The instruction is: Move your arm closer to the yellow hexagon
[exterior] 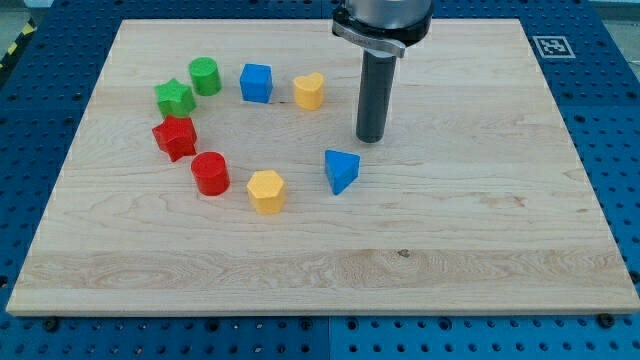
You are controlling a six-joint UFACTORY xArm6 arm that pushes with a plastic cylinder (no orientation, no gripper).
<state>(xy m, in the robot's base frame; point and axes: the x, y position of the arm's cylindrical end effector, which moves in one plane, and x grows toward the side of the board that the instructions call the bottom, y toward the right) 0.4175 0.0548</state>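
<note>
The yellow hexagon lies on the wooden board, below the middle of a ring of blocks. My tip is up and to the right of it, well apart, just up and to the right of the blue triangle too. A yellow heart lies left of the rod. The rod touches no block.
A blue cube, a green cylinder, a green star, a red star and a red cylinder complete the ring on the left. A fiducial tag marks the board's top right corner.
</note>
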